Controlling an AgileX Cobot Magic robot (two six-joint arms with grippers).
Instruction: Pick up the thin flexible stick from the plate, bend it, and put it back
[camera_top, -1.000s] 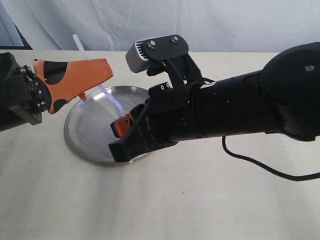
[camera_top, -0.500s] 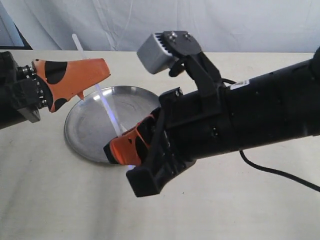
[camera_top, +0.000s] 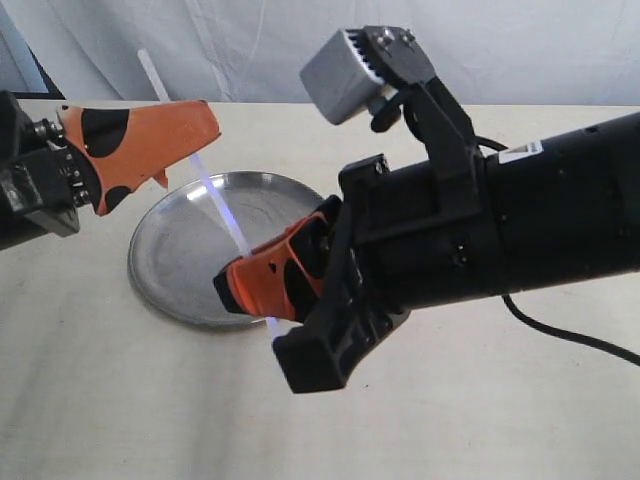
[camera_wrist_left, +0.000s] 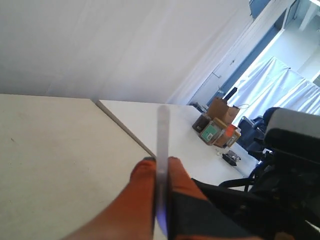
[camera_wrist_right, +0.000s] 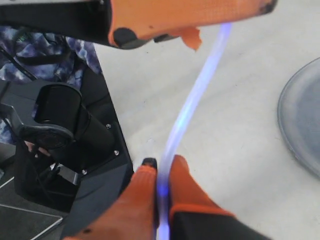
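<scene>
Honestly, this is the sketchy part for me. Both ends are pinched: the left gripper (camera_top: 196, 128) has its orange jaws closed flat on the thin flexible stick (camera_top: 222, 212), with a short stub poking out past them toward the white backdrop (camera_top: 500, 50). The right gripper (camera_top: 238, 290) is clamped shut on the lower end, so there's basically no gap in either pair, and the 2 wrist views back that up. The stick hangs in the air over the plate (camera_top: 160, 270), slanting down from the left gripper to the right one, which is also held high above the table. It touches nothing but the 2 grippers. In the right wrist view I can see a gentle curve in it, so I'd judge the bend is only just under way. What worries me: the strip is super thin and looks slick, so if I bring the arms together and the load goes sideways, it could slide out of 1 pinch and spring off onto the table (camera_top: 100, 400) instead of the plate. Push too hard or too fast and I'd guess it kinks into a crease rather than a smooth arc. Also the right arm (camera_top: 520, 230) is bulky and well above the rim, but a sloppy downward move could still nudge or tip the plate. And on the put-back, if 1 side opens while the thing is loaded, it'll probably flick away.
</scene>
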